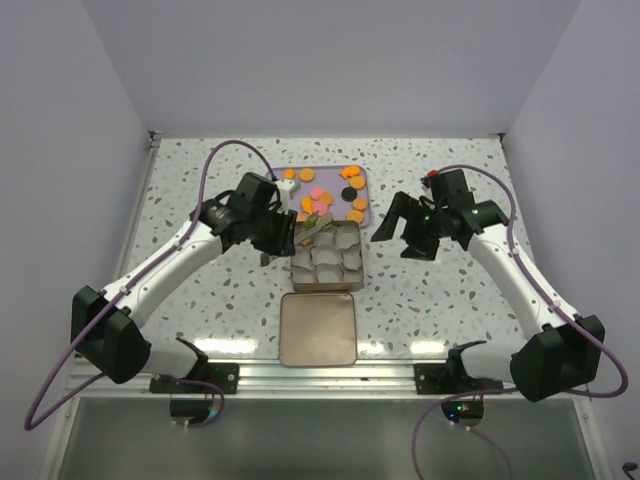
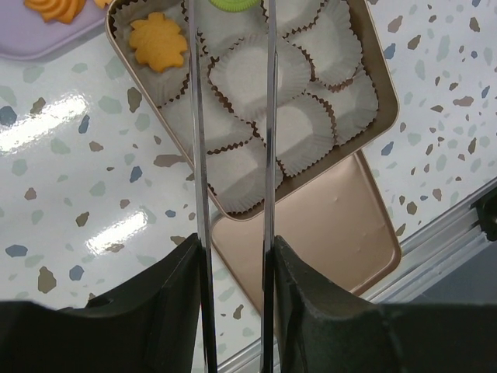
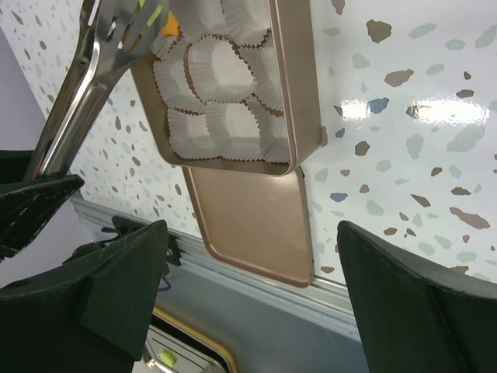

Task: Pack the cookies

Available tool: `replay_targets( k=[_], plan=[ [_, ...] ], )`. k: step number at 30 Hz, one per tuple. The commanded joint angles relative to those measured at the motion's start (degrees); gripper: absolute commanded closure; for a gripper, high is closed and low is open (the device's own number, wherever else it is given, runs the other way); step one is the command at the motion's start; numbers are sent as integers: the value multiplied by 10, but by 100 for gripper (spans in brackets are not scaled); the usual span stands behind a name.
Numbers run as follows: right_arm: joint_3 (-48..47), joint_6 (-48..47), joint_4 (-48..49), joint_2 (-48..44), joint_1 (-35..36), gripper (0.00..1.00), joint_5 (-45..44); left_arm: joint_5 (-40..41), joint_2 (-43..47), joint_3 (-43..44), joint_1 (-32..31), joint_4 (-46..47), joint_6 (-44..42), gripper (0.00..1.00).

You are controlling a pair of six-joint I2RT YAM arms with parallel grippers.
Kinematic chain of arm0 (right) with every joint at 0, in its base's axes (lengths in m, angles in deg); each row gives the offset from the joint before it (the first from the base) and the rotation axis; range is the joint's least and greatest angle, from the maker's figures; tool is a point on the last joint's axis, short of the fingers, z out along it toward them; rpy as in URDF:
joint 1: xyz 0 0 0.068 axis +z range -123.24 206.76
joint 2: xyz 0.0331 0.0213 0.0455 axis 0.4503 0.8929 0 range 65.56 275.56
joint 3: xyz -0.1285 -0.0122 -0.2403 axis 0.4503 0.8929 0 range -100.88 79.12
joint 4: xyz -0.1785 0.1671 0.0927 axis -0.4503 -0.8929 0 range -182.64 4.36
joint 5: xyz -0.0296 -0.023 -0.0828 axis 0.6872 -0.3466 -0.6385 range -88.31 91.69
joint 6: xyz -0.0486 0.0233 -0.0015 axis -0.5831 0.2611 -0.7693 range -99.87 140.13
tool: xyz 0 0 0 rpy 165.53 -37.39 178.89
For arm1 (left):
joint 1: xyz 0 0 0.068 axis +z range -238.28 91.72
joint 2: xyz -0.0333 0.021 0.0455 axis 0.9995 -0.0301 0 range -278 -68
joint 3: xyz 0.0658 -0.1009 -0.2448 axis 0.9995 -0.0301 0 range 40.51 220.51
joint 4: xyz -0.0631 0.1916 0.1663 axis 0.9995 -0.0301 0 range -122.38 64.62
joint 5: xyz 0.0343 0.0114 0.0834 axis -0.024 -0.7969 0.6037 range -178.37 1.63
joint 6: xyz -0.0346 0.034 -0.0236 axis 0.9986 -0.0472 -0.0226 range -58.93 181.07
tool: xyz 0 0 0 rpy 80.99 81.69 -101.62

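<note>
L gripper part-closed on tongs; tips pinch green cookie over tin. Orange cookie sits in a cup. Other cookies on tray. R gripper wide open, empty. Step: placing. Next: lower into a free cup, release.

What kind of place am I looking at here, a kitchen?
Probably a robot test booth, not a kitchen: plain white walls enclose a speckled table, a left arm and right arm are bolted to a metal rail at its edge, and cookies sit beside a tin.
</note>
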Motion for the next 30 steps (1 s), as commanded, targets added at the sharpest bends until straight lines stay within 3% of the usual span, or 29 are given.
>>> replay_targets(
  k=[1,20,30],
  plan=[
    [5,7,-1,-27,-1,7,-11,6,-1,4,-2,31,8,58],
    [41,15,-14,-74,-1,7,-25,6,0,3,-3,31,2,51],
    [48,19,-17,-80,-1,7,-25,78,-18,105,-2,-24,-12,49]
  ],
)
